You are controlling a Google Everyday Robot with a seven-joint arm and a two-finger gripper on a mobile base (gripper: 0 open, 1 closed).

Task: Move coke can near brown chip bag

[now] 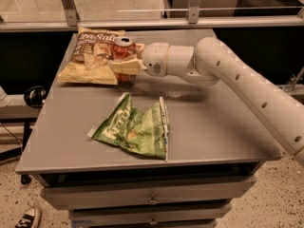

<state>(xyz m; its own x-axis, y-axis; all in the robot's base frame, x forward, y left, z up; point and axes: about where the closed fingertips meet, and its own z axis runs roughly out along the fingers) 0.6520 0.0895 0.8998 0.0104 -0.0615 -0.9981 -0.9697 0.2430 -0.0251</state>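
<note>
The coke can (pixel 123 51), red-orange with a silver top, stands upright at the back left of the grey table (pixel 213 127), right beside the right edge of the brown chip bag (pixel 92 56). The bag lies flat with a dark brown top, pale yellow lower part and white "Sea Salt" lettering. My gripper (pixel 124 61) reaches in from the right on a white arm and is opening around the coke can, one pale finger (pixel 126 66) across its front and the other behind it. The can's base sits at or just above the tabletop.
A crumpled green chip bag (pixel 135 127) lies in the middle front of the table. A metal rail with posts (pixel 192 13) runs behind the table. Drawers (pixel 152 201) are below the tabletop. A dark round object (pixel 33 96) sits left of the table.
</note>
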